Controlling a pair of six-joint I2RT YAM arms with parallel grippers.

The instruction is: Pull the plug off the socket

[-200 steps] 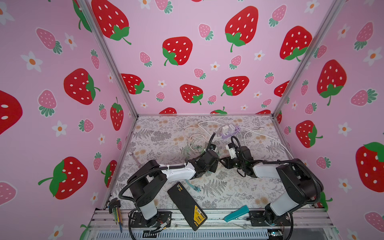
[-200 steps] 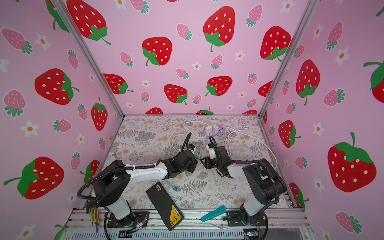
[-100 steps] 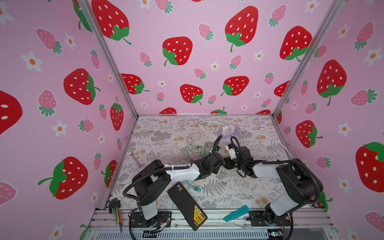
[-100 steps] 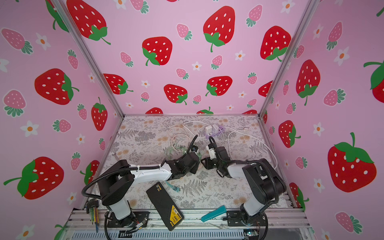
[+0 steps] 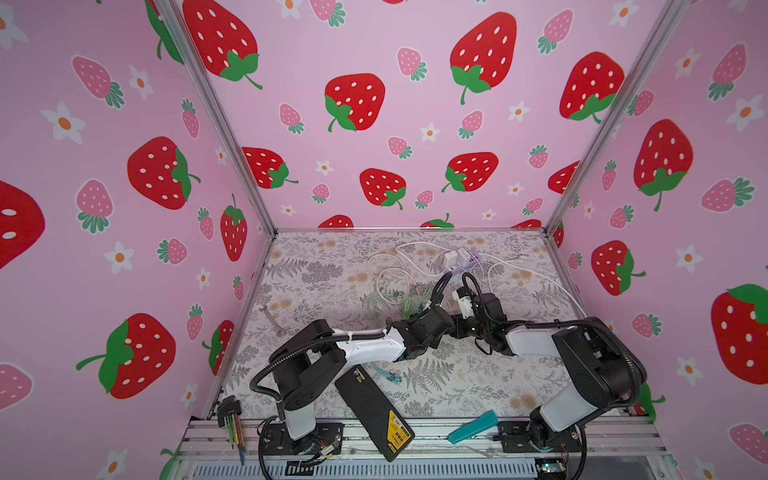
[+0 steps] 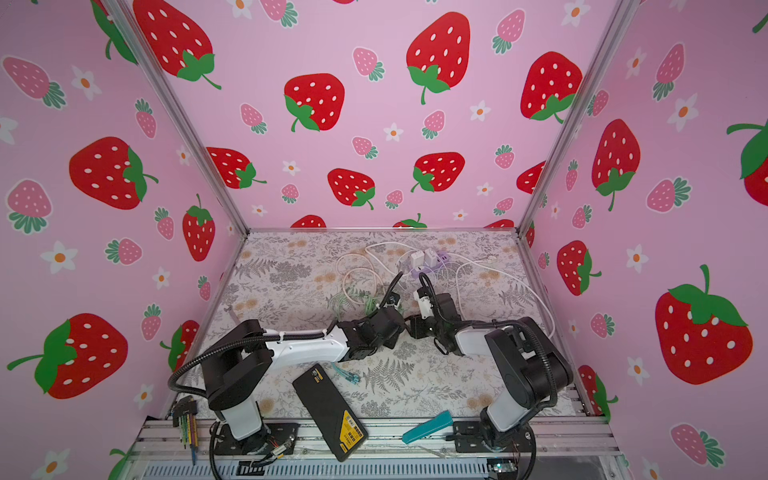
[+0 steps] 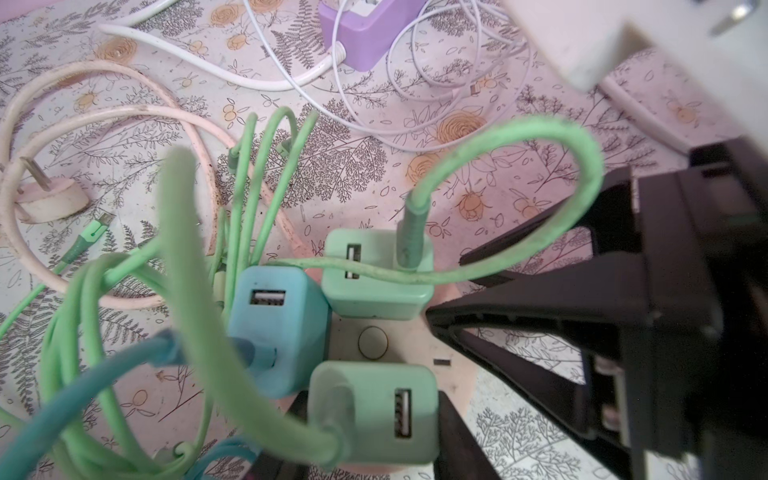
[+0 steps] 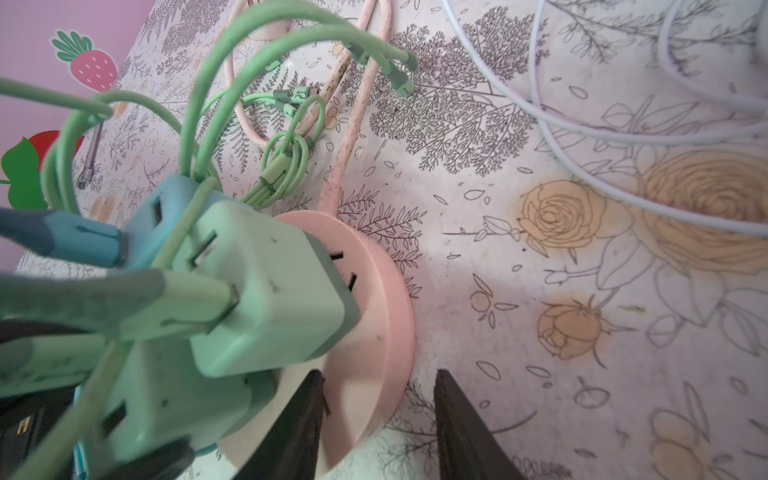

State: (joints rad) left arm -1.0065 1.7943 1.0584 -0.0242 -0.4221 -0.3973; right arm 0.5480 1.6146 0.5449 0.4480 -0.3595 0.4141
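Standing at the front of the desk (image 5: 316, 266), you see both arms reaching in low to meet at the round pink socket (image 8: 365, 291). It lies flat on the flowered surface near the middle, with tangled green cables (image 7: 183, 249) spilling off it. Three chargers stand in its face: a blue plug (image 7: 274, 328), another mint plug (image 7: 374, 274) beside it, and the mint-green plug (image 7: 374, 419) nearest the left wrist camera. The split of work looks deliberate, with one arm steadying the base so it does not lift and the other doing the pulling. The left end effector (image 7: 372, 444) has a black finger on either side of the mint-green plug and looks closed narrowly on its body, though a cable blurs one finger, so I would not swear to firm contact. The right end effector (image 8: 378, 378) straddles the socket's rim, one finger over the top face and the other down by the desk. Its jaws stand a little apart, with a sliver of desk showing past the rim, so it brackets the base rather than clamping it. The mint-green plug sits in the socket, not yet out.
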